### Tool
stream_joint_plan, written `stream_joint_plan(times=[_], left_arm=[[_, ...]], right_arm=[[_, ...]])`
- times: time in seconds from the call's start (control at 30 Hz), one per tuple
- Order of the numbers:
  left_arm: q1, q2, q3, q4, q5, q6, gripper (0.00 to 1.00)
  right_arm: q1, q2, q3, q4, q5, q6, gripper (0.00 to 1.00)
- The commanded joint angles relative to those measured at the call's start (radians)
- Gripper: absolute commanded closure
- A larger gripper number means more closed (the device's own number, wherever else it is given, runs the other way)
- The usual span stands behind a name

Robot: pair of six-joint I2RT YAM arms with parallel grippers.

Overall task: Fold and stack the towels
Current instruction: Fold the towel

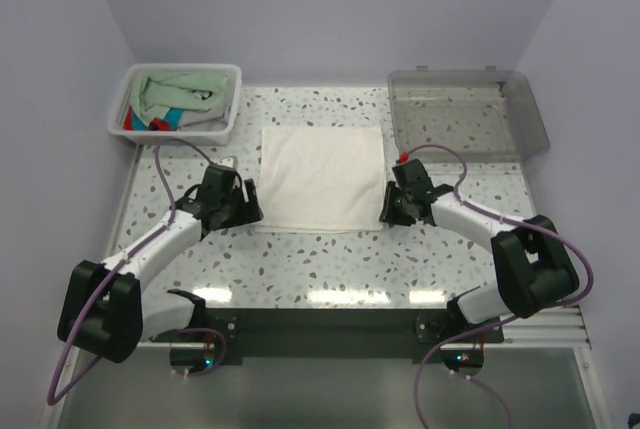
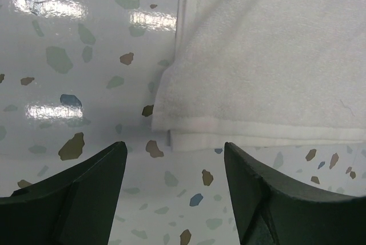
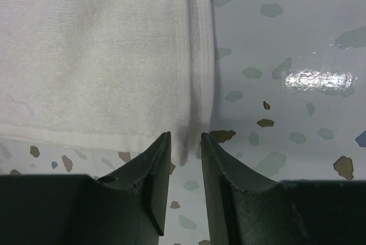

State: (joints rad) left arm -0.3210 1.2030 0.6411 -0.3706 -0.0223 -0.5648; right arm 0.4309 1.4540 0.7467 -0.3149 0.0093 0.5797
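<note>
White towel (image 1: 322, 177) lies folded flat at mid-table (image 1: 300, 259). Your left gripper (image 2: 174, 148), jaws wide apart, faces its near left corner. Your right gripper (image 3: 186, 137), narrowed to a slit, meets the near right corner, likely to lift both for a fold; whether it pinches cloth cannot be told.

You saw 1 white towel (image 1: 322, 177), a white table (image 1: 330, 259) flecked grey, brown and blue, a mint towel (image 1: 190, 84), a turquoise-and-red patterned towel (image 1: 160, 121), a white basket (image 1: 225, 121).
</note>
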Motion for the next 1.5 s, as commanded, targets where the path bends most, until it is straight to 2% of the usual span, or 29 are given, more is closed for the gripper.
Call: stream_joint_plan(times=[0.0, 0.4, 0.57, 0.73, 1.37, 1.47], left_arm=[[-0.001, -0.002, -0.015, 0.033, 0.002, -0.014, 0.26], [-0.001, 0.015, -0.024, 0.042, -0.002, -0.009, 0.27], [-0.001, 0.007, -0.021, 0.035, -0.007, -0.004, 0.27], [-0.001, 0.003, -0.015, 0.029, -0.014, 0.003, 0.27], [-0.001, 0.003, -0.024, 0.029, -0.019, 0.017, 0.27], [-0.001, 0.006, -0.024, 0.030, -0.018, 0.017, 0.27]], right_arm=[[-0.004, 0.015, 0.002, 0.043, -0.026, 0.029, 0.68], [-0.004, 0.032, -0.003, 0.016, -0.029, 0.017, 0.69], [-0.004, -0.012, 0.039, -0.056, 0.012, -0.012, 0.62], [-0.001, -0.041, 0.068, -0.095, 0.017, -0.023, 0.62], [0.012, 0.048, 0.022, 0.010, -0.042, 0.049, 0.70], [0.014, 0.055, 0.020, 0.011, -0.045, 0.048, 0.75]])
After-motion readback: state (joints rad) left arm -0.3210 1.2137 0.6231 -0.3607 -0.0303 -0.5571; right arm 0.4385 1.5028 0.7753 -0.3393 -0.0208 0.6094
